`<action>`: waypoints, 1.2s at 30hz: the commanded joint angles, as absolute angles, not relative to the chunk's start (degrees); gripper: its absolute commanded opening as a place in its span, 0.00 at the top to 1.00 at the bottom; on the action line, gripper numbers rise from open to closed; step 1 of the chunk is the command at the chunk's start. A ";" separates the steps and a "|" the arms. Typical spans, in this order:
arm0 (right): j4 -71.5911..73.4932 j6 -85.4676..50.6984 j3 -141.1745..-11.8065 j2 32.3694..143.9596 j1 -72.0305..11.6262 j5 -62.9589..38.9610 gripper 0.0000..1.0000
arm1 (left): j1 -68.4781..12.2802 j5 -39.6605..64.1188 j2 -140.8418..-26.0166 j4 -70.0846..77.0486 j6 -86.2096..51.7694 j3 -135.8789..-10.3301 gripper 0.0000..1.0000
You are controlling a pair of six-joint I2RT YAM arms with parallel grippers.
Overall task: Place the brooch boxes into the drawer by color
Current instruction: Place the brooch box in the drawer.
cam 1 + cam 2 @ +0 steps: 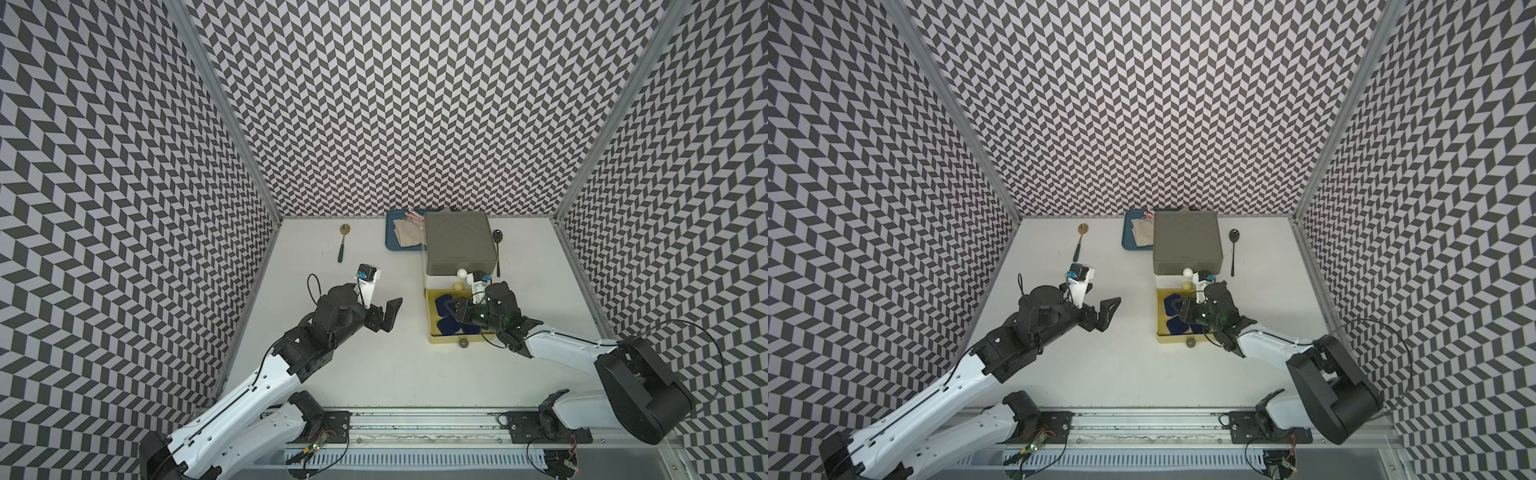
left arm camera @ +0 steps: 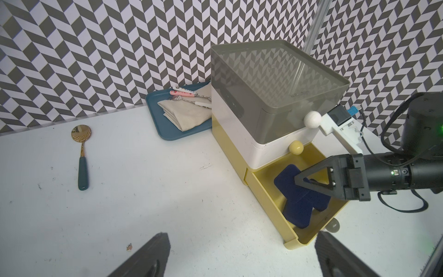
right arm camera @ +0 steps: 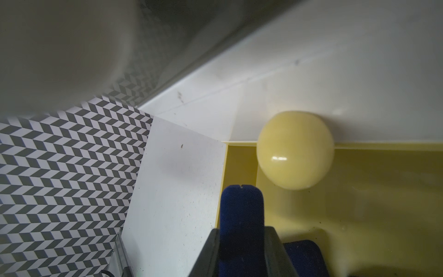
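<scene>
The drawer (image 1: 459,243) (image 1: 1185,243) (image 2: 275,79) is a three-tier chest with a grey top, a white middle and a yellow bottom. Its yellow bottom drawer (image 1: 428,320) (image 2: 271,208) is pulled out toward me. Navy blue brooch boxes (image 1: 451,327) (image 2: 297,213) lie overlapping inside it. My right gripper (image 1: 455,309) (image 3: 242,230) hangs over the open drawer, shut on a navy brooch box (image 3: 242,211) held edge-on. My left gripper (image 1: 392,309) (image 2: 242,236) hovers above bare table left of the drawer, open and empty.
A blue tray (image 1: 392,243) with a folded napkin and cutlery sits behind the chest on the left. A gold spoon with a green handle (image 1: 343,243) lies far left, and a black spoon (image 1: 497,249) lies right of the chest. Ball knobs (image 1: 461,273) stick out of the drawer fronts.
</scene>
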State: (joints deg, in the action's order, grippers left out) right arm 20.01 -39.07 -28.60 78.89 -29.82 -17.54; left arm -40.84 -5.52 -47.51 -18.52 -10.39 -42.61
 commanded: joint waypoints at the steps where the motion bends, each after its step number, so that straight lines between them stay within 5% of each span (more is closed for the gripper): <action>1: 24.35 -39.65 -27.23 78.56 -30.06 -15.88 0.84 | -40.34 -4.76 -47.00 -18.73 -10.90 -42.13 0.00; 23: 17.85 -39.51 -19.34 64.07 -21.76 -15.08 0.84 | -39.99 -3.82 -47.90 -17.75 -11.34 -41.71 0.00; 36: 19.75 -38.55 -20.77 67.65 -18.72 -16.54 0.84 | -39.38 -4.05 -48.77 -17.11 -11.41 -42.02 0.00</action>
State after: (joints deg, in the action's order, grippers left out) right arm 16.80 -39.51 -19.20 66.59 -18.94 -16.34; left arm -39.70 -4.29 -48.73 -18.46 -11.05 -42.28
